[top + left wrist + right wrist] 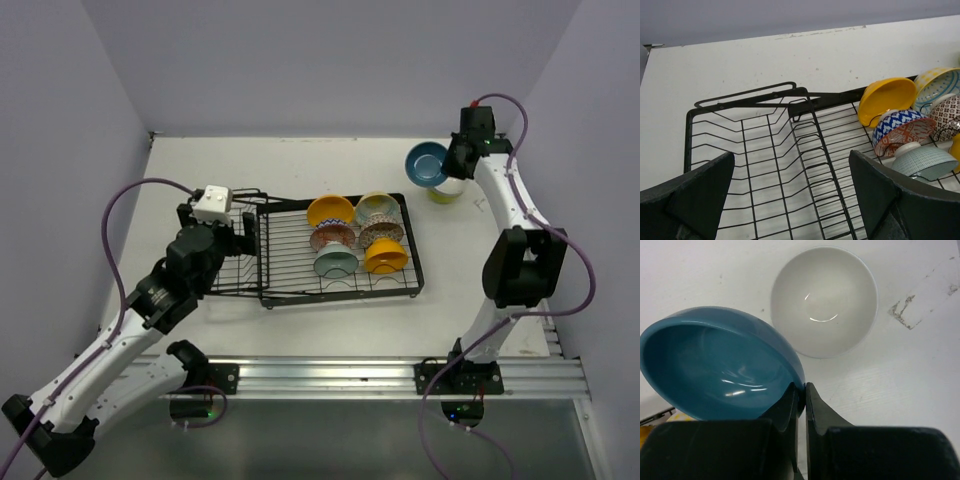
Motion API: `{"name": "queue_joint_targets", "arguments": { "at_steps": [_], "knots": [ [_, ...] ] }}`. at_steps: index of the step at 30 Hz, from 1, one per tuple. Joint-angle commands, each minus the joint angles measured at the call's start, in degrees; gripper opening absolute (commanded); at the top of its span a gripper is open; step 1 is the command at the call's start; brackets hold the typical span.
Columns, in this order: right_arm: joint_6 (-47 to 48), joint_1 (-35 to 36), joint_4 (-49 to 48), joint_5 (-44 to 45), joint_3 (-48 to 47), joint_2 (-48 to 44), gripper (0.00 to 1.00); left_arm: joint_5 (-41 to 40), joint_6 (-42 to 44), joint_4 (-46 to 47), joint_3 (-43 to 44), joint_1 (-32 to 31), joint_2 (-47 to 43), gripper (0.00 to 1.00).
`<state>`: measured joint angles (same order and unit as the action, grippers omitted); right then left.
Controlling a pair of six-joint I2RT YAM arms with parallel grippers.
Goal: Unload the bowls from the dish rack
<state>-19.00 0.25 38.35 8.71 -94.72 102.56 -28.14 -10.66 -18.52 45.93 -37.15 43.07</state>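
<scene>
White table (300, 160): L fingers (692, 192) spread over rack (801, 105), R fingers (789, 410) pinch blue bowl (715, 365).

High behind the arms, we overlook the white table (300, 160). Our left wrist view closely faces the black wire dish rack (814, 125) beyond the left gripper (790, 155); our right, the glossy blue bowl (715, 365) at the right gripper (802, 387). Overhead shares both.

Bright even light, soft shadows, sharp

A scuffed white table (330, 160), lavender walls (320, 60) behind.
</scene>
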Motion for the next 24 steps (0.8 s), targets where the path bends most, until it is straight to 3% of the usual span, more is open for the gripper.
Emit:
{"name": "queue_joint_targets", "arguments": {
  "at_steps": [1, 10, 24],
  "knots": [
    [1.16, -2.16, 4.1, 3.86, -8.96, 4.82, 0.0, -3.76, 0.64, 0.69, 0.03, 0.14, -0.62, 1.0],
    [0.37, -7.45, 8.76, 0.0, -20.5, 14.5, 0.0, -1.92, 0.37, 0.24, 0.65, 0.14, 1.31, 1.0],
    [0.29, -8.86, 4.81, -4.4, -14.53, 16.26, 0.0, -0.86, 0.37, 0.15, 0.91, 0.14, 1.84, 1.0]
  ]
}}
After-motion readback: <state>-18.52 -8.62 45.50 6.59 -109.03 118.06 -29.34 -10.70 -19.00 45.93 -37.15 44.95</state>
